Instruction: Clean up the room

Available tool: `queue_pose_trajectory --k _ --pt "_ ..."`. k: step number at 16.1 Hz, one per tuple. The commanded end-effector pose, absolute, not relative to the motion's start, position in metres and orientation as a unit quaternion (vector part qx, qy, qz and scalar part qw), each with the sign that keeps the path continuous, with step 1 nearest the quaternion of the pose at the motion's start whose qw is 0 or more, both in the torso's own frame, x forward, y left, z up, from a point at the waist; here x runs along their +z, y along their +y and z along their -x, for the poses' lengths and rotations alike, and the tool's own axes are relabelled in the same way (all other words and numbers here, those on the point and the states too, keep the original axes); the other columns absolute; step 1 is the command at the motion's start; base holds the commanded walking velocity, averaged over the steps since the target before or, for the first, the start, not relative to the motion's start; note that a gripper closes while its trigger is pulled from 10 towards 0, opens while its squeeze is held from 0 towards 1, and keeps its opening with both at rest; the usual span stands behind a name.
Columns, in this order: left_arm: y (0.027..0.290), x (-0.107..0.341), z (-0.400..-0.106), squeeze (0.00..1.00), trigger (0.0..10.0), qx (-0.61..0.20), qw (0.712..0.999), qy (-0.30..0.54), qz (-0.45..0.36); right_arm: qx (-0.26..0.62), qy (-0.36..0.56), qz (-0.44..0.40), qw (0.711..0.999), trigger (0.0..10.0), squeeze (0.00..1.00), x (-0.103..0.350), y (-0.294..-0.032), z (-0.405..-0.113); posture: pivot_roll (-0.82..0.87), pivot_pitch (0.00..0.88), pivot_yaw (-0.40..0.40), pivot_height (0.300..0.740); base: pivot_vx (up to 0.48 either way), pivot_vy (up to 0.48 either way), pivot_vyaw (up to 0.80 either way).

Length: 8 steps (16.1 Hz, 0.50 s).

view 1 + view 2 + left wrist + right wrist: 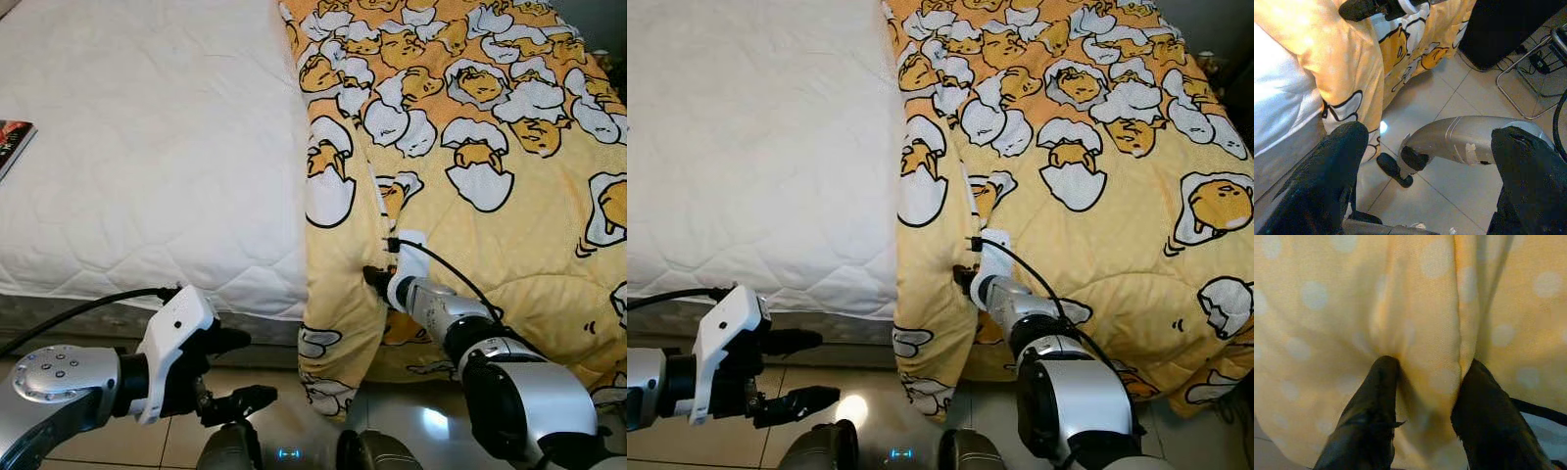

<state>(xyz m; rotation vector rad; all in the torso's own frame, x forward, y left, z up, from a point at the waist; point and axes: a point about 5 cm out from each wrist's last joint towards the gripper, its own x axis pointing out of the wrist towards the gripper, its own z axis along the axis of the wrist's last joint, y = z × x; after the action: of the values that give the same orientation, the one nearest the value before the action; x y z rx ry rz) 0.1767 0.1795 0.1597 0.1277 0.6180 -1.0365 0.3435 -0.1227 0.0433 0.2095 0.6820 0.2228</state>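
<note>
The yellow quilt (470, 147) with its egg cartoon print lies bunched over the right half of the bed, its folded edge hanging down past the white mattress (147, 147) toward the tiled floor (1449, 98). The left half of the mattress is bare, which suggests the job in hand is to spread the quilt back across it.

The right gripper (377, 282) is pushed into the quilt at the hanging fold, low on the bed's near side. In the right wrist view a ridge of yellow cloth stands between the two black fingers (1371, 401), which press in on either side of it, so the claw is pinching the quilt (a hold taken close to the edge, probably so the cloth can be drawn sideways without slipping).

The left gripper (230, 372) hangs in front of the bed frame, below the mattress edge and apart from the quilt. Its fingers are spread and hold nothing; it seems to wait its turn, perhaps to take a second hold on the fold.

A book or magazine (12, 142) lies at the far left edge of the mattress, and may need clearing as well.
</note>
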Motion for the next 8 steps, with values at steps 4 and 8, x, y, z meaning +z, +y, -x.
queue_pose_trajectory --k 4,8 --pt "0.1822 0.161 -0.1728 0.0 10.0 -0.487 0.82 0.296 -0.063 0.126 0.336 -0.113 0.927 0.0 0.0 0.0443 -0.1175 -0.3436 0.04 0.199 -0.072 0.74 0.0 0.0 0.0" --pt "0.1861 0.1592 -0.1746 0.0 10.0 -0.479 0.824 0.295 -0.068 0.131 0.332 -0.121 0.926 0.0 0.0 0.0455 -0.1171 -0.3442 0.02 0.169 -0.057 0.74 0.0 0.0 0.0"
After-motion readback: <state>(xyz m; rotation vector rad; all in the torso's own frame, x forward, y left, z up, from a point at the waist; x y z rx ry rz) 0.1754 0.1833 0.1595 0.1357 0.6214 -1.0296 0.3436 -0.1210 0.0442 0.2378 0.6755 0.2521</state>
